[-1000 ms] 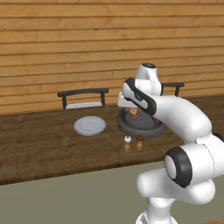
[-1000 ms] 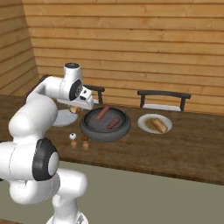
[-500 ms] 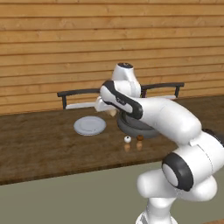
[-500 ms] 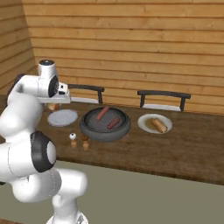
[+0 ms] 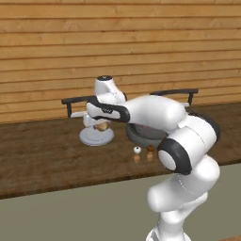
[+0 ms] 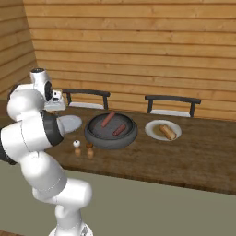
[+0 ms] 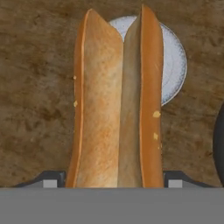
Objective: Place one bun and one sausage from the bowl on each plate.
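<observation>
I see the split bun (image 7: 116, 105) pinched between my spread fingers (image 7: 52, 178), hanging over the empty plate (image 7: 174, 65), hiding most of it.

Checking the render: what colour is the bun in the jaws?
Golden-brown crust with a paler tan split; the bun shows best in the hand view.

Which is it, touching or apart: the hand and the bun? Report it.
Touching. The hand view shows the bun clamped between the hand's two dark tips, above the plate.
</observation>
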Controlling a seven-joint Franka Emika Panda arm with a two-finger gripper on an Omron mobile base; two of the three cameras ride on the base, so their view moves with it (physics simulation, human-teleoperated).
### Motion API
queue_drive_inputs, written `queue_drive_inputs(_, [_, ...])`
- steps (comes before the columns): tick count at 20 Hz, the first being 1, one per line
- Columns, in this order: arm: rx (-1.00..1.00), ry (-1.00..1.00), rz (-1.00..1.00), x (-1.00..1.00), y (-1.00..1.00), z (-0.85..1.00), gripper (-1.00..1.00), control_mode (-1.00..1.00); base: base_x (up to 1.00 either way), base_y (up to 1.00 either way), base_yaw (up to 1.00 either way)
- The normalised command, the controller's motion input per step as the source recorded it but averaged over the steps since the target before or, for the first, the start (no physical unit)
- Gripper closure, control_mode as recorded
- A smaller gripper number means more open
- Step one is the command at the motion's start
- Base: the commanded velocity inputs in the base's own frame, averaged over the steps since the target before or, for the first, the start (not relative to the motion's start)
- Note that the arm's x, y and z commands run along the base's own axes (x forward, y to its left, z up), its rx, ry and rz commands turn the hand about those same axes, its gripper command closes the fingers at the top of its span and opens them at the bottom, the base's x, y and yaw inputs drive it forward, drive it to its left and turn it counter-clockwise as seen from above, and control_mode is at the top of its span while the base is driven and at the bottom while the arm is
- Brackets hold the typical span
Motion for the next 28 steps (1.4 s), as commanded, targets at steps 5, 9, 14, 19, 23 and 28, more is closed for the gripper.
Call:
queue_drive_inputs(5, [0.00,0.00,0.00,0.52,0.02,-0.82,1.00,-1.00,0.00,0.00,0.00])
queue_drive_inputs(9, [0.00,0.00,0.03,-0.01,0.22,-0.14,1.00,-1.00,0.00,0.00,0.00])
queue_drive_inputs(14, [0.00,0.01,0.07,0.45,0.34,-0.24,1.00,-1.00,0.00,0.00,0.00])
queue_drive_inputs(19, [0.00,0.02,0.00,0.45,0.00,-0.17,1.00,-1.00,0.00,0.00,0.00])
queue_drive_inputs(23, [-0.01,0.00,0.00,0.48,0.00,-0.15,1.00,-1.00,0.00,0.00,0.00])
queue_drive_inputs(28, [0.00,0.02,0.00,0.25,0.00,-0.21,1.00,-1.00,0.00,0.00,0.00])
